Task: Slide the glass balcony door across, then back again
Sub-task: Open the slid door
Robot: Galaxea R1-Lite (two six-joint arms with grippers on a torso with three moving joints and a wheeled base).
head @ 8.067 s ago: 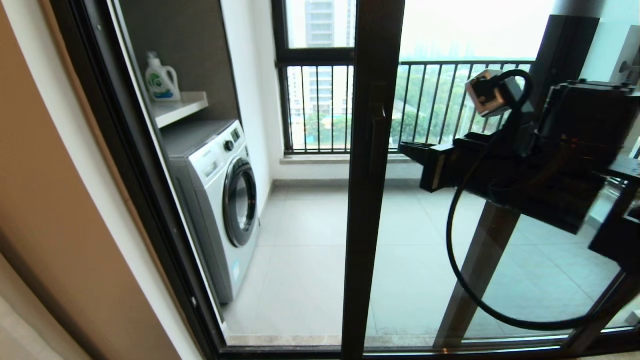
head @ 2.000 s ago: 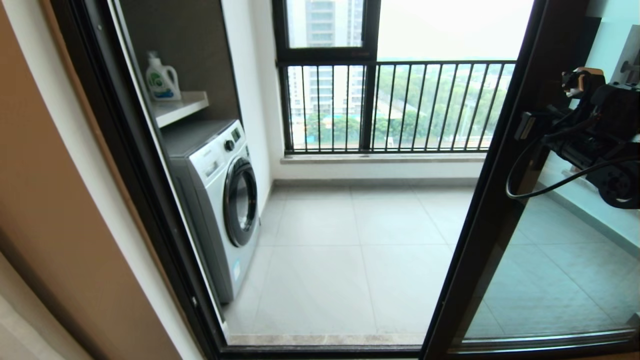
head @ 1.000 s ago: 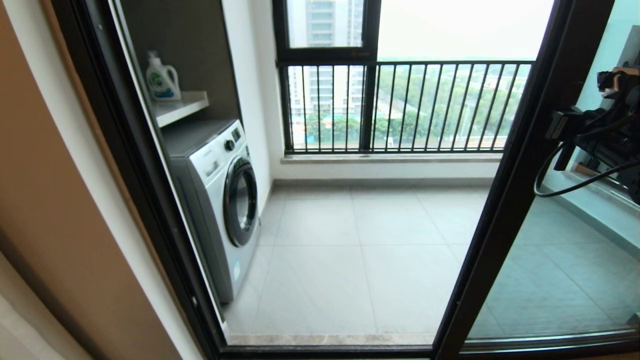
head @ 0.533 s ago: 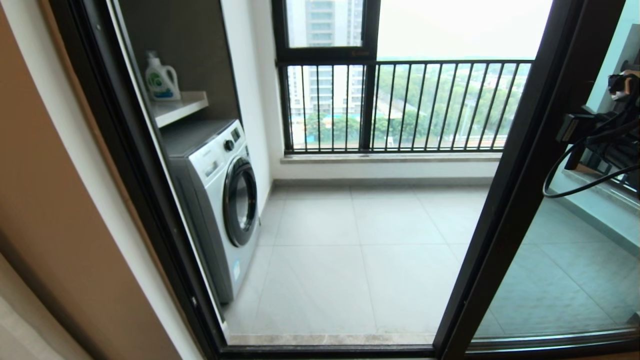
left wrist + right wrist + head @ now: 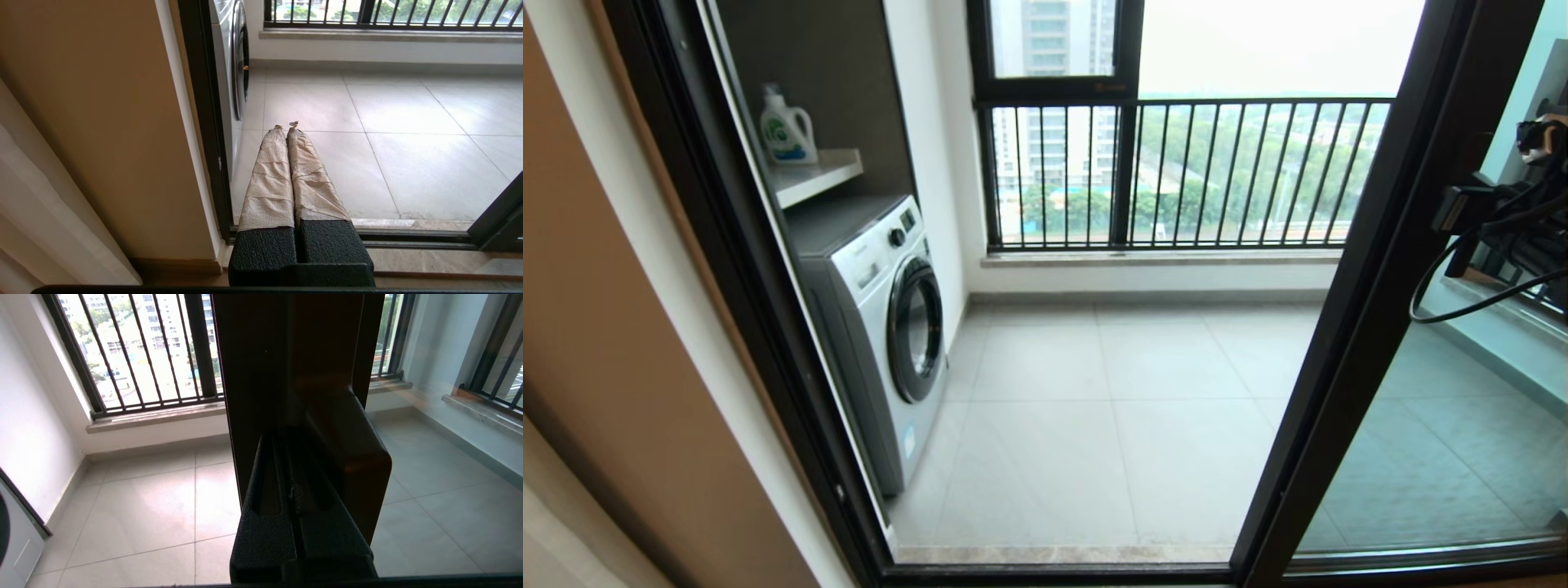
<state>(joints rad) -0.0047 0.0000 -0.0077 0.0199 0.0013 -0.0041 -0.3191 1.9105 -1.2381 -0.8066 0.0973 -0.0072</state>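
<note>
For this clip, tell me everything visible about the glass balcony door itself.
The glass balcony door is a tall clear pane in a slim, dark brown-black frame that looks like metal. It stands slid well over to the robot's right, leaving the balcony opening wide. The balcony's tiled floor shows through the pane. In the right wrist view a protruding dark handle sits on the upright, with the right tool pressed close beside it, fingers together. The frame's foot meets the bottom track.

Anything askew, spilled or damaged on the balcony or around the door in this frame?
Nothing stands out. The glass balcony door is slid to the right with the right hand at its handle. The washing machine, detergent bottle on its shelf and floor tiles look orderly. The left hand is shut, idle.
</note>
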